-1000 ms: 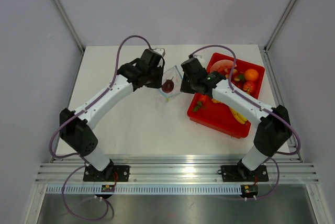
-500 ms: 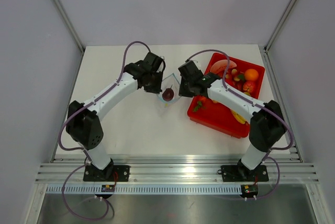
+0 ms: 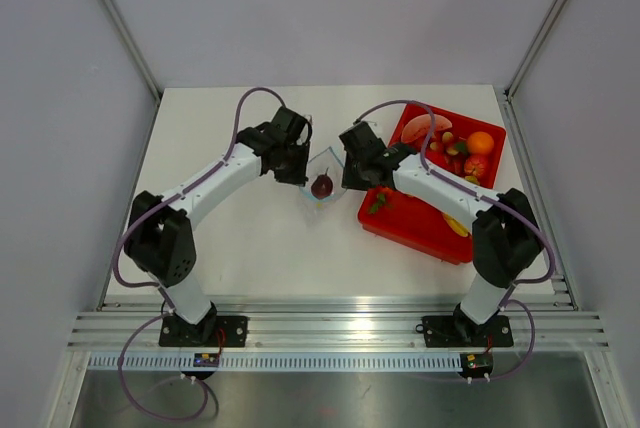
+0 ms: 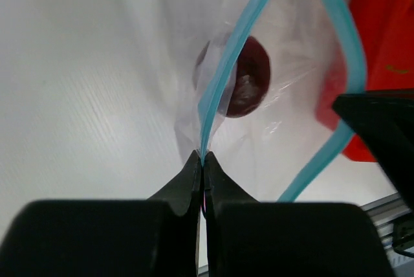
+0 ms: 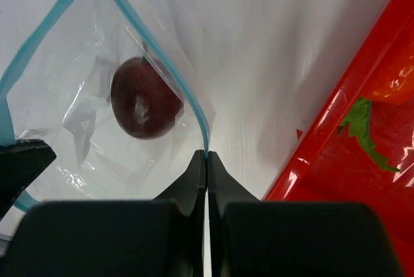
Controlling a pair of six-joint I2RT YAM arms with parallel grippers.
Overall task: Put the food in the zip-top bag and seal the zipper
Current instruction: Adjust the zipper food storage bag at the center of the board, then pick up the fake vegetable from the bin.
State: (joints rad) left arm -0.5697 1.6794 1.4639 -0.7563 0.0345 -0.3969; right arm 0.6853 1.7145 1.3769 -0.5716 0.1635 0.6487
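Clear zip-top bag (image 5: 103, 154) holds 1 dark purple fruit (image 5: 143, 98) — left gripper (image 4: 202, 160) & right gripper (image 5: 206, 157) each pinch closed on its blue zipper (image 4: 224, 76) — beside 1 red tray (image 3: 420, 228).

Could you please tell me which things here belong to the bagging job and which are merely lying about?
Part of the job:
- zip-top bag, held at both ends of its mouth
- zipper, not yet sealed
- dark purple fruit, inside the bag
- left gripper and right gripper, both pinching the zipper

Lying about:
- red tray
- orange fruit
- banana
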